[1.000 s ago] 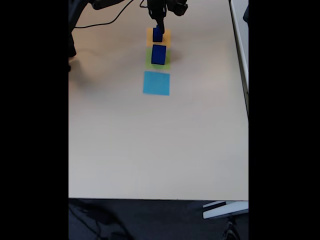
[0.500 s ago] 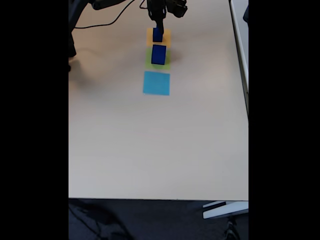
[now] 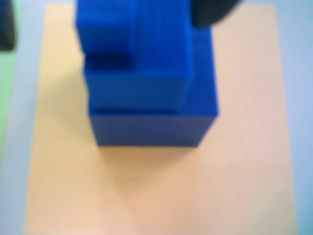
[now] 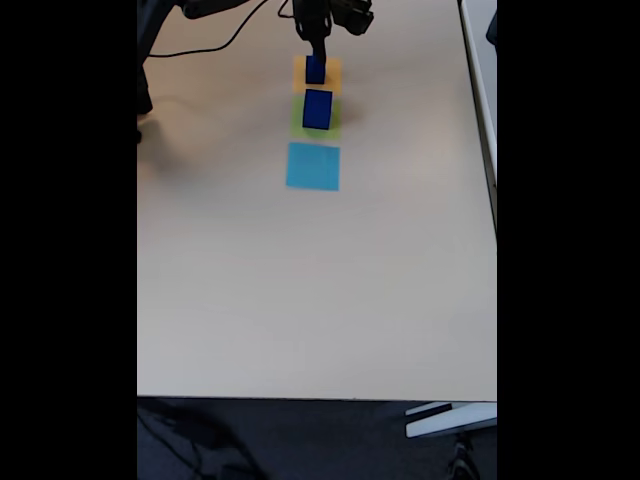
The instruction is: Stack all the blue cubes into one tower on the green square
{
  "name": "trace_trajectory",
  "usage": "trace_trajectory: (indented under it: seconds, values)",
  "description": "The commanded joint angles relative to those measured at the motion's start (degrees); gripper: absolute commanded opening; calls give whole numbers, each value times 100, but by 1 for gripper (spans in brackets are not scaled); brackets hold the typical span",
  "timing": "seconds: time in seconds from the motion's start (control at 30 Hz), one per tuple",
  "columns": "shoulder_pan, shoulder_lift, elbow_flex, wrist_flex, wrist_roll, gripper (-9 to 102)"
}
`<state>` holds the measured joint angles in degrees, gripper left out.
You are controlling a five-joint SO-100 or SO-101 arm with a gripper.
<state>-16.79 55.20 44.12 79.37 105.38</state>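
- In the wrist view, blurred, a stepped pile of blue cubes (image 3: 146,83) sits on an orange square (image 3: 161,186): a wide cube at the base, a narrower one on it, and a still smaller one at the upper left.
- A strip of the green square (image 3: 6,98) shows at the left edge of that view, apart from the pile.
- A dark rounded part at the top right and a dark shape at the left edge flank the pile; they are too blurred to tell if they touch it.
- In the fixed view, the tool (image 4: 318,48) hangs just over the pile (image 4: 316,69) on the orange square (image 4: 332,72); I cannot tell whether it is released or clenched.
- A large cube (image 4: 317,108) stands alone on the green square (image 4: 297,118), just nearer the camera than the orange one.
- A light-blue square (image 4: 313,166) lies bare, nearer still, on the pale bench (image 4: 300,300).
- A black cable (image 4: 215,45) trails across the bench's far left corner.
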Motion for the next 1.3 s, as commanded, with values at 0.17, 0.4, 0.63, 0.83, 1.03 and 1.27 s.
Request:
trace_trajectory:
  seconds: [0.17,0.4,0.63,0.83,1.03,1.27]
  values:
    - [70,598,-18,-9,-62,18]
    - [79,562,-35,9,-79,17]
    - [79,545,0,9,-70,17]
    - [79,527,26,18,-62,17]
    - [88,519,62,18,-53,17]
    - [88,510,88,18,-44,17]
